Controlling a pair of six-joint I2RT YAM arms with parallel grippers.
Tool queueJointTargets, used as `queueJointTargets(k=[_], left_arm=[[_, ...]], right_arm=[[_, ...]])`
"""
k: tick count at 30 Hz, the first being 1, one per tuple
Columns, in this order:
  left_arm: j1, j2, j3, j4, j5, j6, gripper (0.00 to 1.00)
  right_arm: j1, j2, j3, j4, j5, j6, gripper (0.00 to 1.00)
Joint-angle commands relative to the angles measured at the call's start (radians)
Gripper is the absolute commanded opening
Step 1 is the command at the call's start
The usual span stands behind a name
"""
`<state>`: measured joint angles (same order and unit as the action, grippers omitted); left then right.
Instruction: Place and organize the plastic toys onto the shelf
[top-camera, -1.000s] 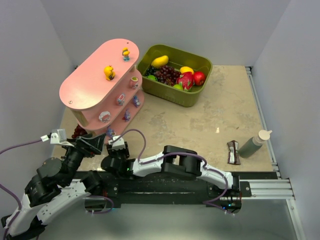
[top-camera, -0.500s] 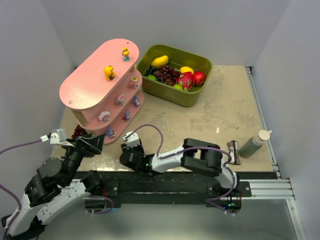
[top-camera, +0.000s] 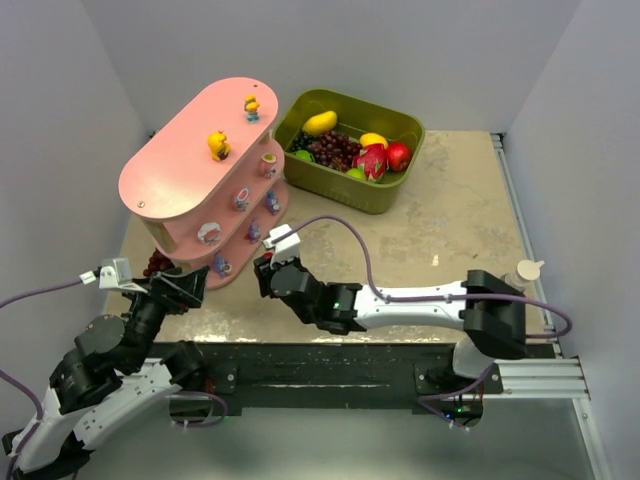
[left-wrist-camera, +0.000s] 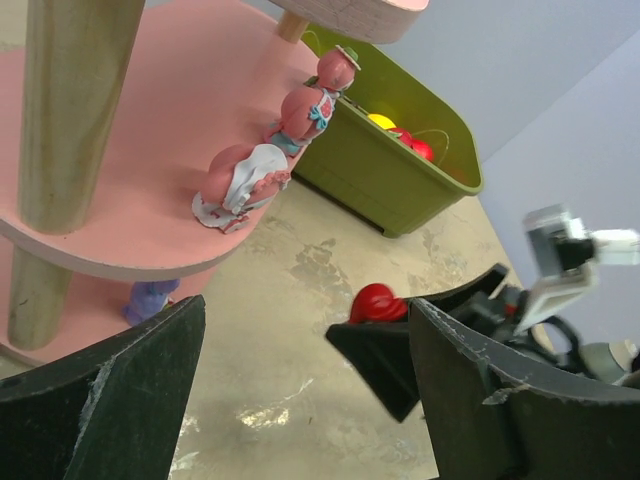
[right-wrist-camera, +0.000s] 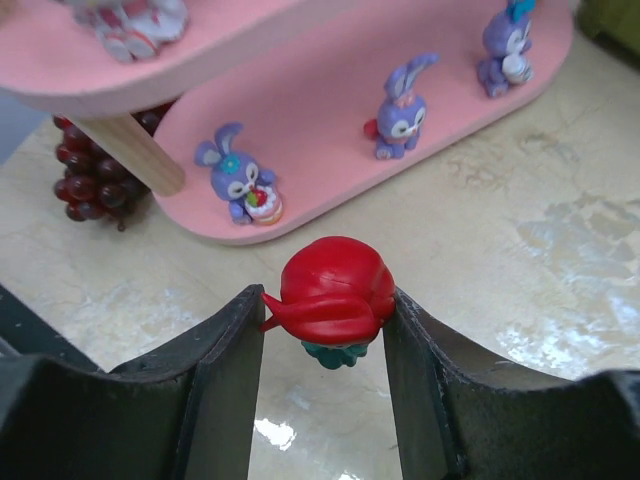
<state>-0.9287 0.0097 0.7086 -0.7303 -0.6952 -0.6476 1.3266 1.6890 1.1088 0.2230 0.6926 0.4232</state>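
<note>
Olive fruit bin (top-camera: 372, 196), dark grape bunch (right-wrist-camera: 92, 172), squeeze bottle (top-camera: 508, 287), brown wrapper (top-camera: 467, 303)

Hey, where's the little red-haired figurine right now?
The red-haired figurine is mid-frame in the right wrist view, clamped in the right gripper just in front of the shelf's bottom tier, nearest the leftmost purple bunny.

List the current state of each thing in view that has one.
Right gripper: jaws shut on red-haired toy.
Left gripper: jaws open, empty.
Shelf: upright, toys on all three tiers.
Olive bin: filled with fruit.
Squeeze bottle: upright, capped.
Loose grape bunch: lying beside shelf.
</note>
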Motion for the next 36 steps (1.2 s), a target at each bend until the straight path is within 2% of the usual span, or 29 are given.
queueJointTargets(k=[1,7,12,16,23,29,36], left_arm=[[0.002,-0.068,0.014,-0.015,-0.044,-0.035,0.86],[0.002,-0.071,0.026,-0.061,-0.092,-0.084,0.86],[0.002,-0.062,0.043,-0.116,-0.141,-0.144,0.86],[0.002,-0.065,0.048,-0.135,-0.158,-0.162,0.86],[0.002,-0.083,0.046,-0.133,-0.158,-0.161,0.86],[0.002,-0.085,0.043,-0.130,-0.158,-0.158,0.86],[0.002,-0.082,0.038,-0.123,-0.150,-0.152,0.86]], right_arm=[[-0.010,-0.127,0.009,-0.077,-0.015,-0.082,0.19],[-0.010,-0.273,0.049,-0.116,-0.048,-0.184,0.21],[-0.010,-0.292,0.169,-0.154,-0.042,-0.239,0.23],[-0.010,-0.269,0.250,-0.116,-0.085,-0.302,0.24],[-0.010,-0.158,0.425,-0.021,-0.191,-0.447,0.25],[-0.010,-0.032,0.620,-0.082,-0.211,-0.495,0.29],[-0.020,0.099,0.766,-0.096,-0.277,-0.520,0.29]])
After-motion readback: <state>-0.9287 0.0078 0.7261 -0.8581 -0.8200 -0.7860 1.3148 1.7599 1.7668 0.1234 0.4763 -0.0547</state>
